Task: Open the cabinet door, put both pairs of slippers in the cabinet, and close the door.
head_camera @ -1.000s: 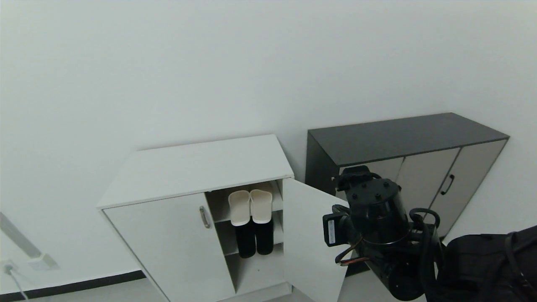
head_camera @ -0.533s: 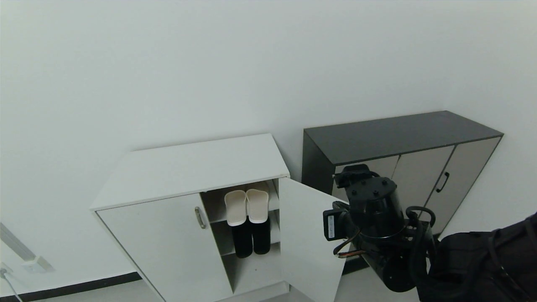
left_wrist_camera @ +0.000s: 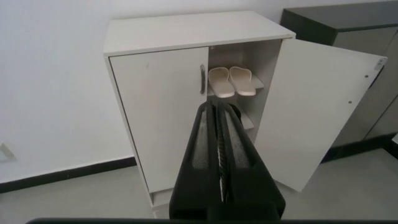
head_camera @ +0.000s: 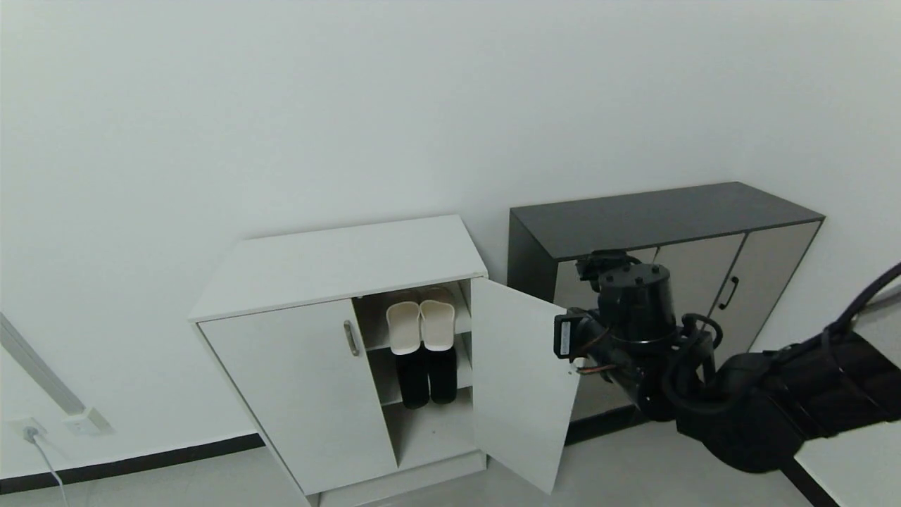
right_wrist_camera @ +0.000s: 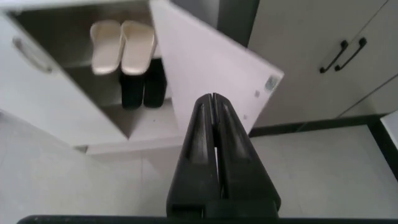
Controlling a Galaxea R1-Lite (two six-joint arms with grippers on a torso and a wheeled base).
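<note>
Head view has shifted since half a second ago, so the camera moved. Relative to the cabinet (head_camera: 338, 260), both pairs sit where they were and the right door (head_camera: 521, 380) is at the same angle.

White slippers (head_camera: 422, 326) are side by side on the upper shelf, with black slippers (head_camera: 422, 380) on the shelf directly below. Long axes run front to back into the cabinet, near ends at the shelf fronts. Can't tell toe from heel.

The right door stands swung out to the right, free edge toward me. The left door (head_camera: 295, 380) is shut, its handle (head_camera: 348, 338) upright by the gap.

My right gripper (right_wrist_camera: 214, 98) has fingers pressed together, holding nothing. It hangs in front of the open door, the arm just beside the free edge; contact unclear. My left gripper (left_wrist_camera: 217, 107) is also pressed together and bare. It is aimed at the cabinet front and well apart from it.

A dark cabinet (head_camera: 654, 211) stands just right of the white one, behind the open door and my right arm. A wall socket (head_camera: 28, 428) with a cable is far left, above a black baseboard (head_camera: 127, 468).
</note>
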